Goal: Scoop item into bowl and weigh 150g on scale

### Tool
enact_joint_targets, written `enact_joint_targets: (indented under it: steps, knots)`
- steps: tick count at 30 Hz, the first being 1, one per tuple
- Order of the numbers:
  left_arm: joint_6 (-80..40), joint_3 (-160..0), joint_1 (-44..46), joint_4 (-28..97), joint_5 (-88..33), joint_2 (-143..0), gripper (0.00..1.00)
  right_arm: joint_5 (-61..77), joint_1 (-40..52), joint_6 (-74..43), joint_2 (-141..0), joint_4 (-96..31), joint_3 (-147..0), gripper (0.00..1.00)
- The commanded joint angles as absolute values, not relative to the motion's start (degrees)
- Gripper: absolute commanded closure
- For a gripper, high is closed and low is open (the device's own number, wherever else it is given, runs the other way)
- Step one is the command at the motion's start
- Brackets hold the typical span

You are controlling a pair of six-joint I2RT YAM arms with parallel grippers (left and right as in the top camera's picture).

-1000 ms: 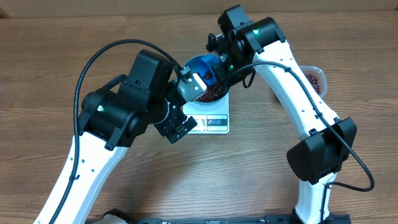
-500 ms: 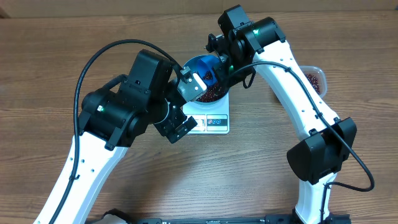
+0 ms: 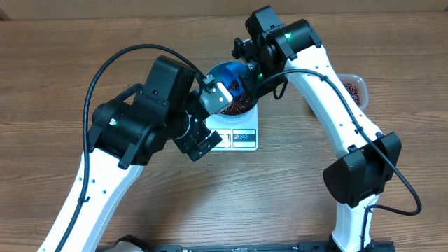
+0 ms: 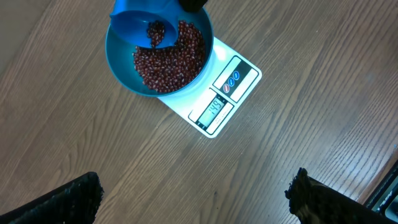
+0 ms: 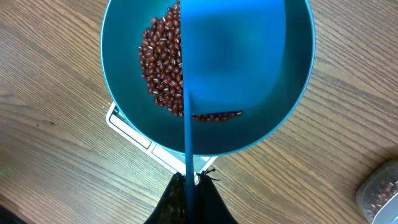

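Note:
The blue bowl (image 3: 218, 73) stands on the white scale (image 3: 242, 138), holding a heap of red-brown beans (image 4: 171, 59). The scale's display (image 4: 214, 111) shows digits too small to read. My right gripper (image 5: 189, 183) is shut on the thin handle of a blue scoop (image 5: 187, 143). The scoop is tipped over the bowl (image 5: 249, 137) with a few beans (image 5: 217, 116) at its edge. My left gripper (image 4: 196, 199) hangs open above bare table in front of the scale (image 4: 239, 81), nothing between its fingertips (image 4: 74, 199).
A clear plastic tub (image 3: 353, 89) of beans stands at the right, behind the right arm, and shows as the tub (image 5: 379, 193) in the right wrist view's corner. Both arms crowd round the bowl. The wooden table stretches to the left and front.

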State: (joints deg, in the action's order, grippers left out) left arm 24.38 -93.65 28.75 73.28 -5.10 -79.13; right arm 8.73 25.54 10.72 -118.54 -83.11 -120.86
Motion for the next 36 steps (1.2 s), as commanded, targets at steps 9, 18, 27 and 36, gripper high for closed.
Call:
enact_joint_targets:
  steps: [9, 18, 27, 36]
  knots:
    - [24.38, -94.78, 28.51, 73.25, -4.91, -78.74, 0.00, 9.06, 25.32, 10.76, -115.81, -82.83, -123.13, 0.96]
    - [24.38, -94.76, 28.51, 73.25, -4.91, -78.74, 0.01, 7.53, 25.32, 10.76, -115.81, -82.83, -123.13, 0.96]
    - [24.38, -94.78, 28.51, 73.25, -4.91, -78.74, 0.00, 7.55, 25.39, 10.59, -115.81, -83.26, -123.13, 0.96]
    - [24.38, -94.76, 28.51, 73.25, -4.91, -78.74, 0.01, 5.10, 25.32, 10.72, -115.81, -83.13, -123.13, 0.96]
